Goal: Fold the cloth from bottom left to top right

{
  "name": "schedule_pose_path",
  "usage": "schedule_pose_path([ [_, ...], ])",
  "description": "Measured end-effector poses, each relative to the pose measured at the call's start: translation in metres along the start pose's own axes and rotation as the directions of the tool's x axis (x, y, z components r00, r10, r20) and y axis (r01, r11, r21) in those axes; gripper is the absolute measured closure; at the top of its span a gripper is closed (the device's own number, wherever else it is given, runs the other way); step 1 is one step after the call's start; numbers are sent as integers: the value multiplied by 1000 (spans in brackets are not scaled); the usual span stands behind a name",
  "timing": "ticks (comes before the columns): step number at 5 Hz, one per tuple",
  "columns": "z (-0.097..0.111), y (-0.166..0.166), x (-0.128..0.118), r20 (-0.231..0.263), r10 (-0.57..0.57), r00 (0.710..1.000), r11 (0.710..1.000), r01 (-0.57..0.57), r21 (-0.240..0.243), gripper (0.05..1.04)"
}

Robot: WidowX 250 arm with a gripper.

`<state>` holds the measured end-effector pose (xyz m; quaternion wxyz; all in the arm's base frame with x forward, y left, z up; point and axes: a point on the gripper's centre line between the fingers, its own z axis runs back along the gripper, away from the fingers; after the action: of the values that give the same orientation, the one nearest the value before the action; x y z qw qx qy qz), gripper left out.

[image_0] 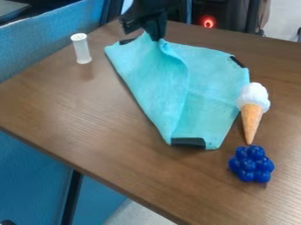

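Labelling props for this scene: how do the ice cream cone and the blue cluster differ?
Colour: the ice cream cone is white over tan; the blue cluster is blue throughout.
Shape: cone long, tapering to a point; cluster compact, lumpy.
Place: cone right by the cloth; cluster farther off it.
Shared: both lie on the table.

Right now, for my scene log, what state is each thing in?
Cloth: partly folded over, not flat, a raised ridge running down from the gripper.
Gripper: closed on the cloth's far side.
White tube: upright.
Cone: lying down.
Blue cluster: resting on the table.
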<state>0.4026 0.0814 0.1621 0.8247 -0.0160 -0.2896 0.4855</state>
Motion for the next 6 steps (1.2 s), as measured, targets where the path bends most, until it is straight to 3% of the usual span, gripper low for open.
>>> schedule_pose_path([
  [6,-34,-71,-39,-57,-56,997,998,56,-2,1032],
])
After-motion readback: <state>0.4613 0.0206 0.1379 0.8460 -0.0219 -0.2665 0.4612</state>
